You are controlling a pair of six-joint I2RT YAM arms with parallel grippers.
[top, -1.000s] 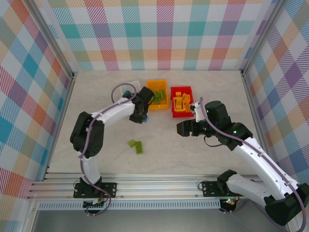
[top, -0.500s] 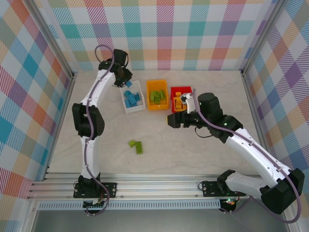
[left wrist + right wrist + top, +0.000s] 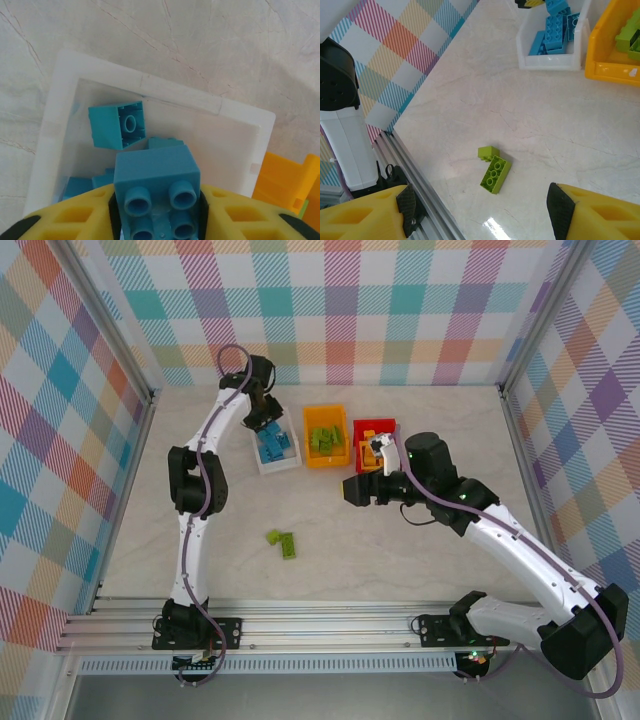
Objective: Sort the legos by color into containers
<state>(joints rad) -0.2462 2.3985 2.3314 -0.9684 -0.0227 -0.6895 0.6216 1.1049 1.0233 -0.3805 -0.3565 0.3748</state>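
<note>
Blue studded brick (image 3: 156,172) over white bin (image 3: 65,75)

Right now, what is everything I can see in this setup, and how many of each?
White plastic bin: one, leftmost of a row at the table's far side.
Orange plastic bin: one, middle.
Red plastic bin: one, rightmost.
Blue studded bricks: several, in the white bin.
Held blue brick: one, above the white bin.
Green bricks: several, in the orange bin.
Loose green bricks: two, on the table near the arms.
Yellow-orange bricks: several, in the red bin.
Table: one, pale marbled.
Left tool: yellow fingers, gripping the held blue brick.
Right tool: yellow fingers, open, empty.
</note>
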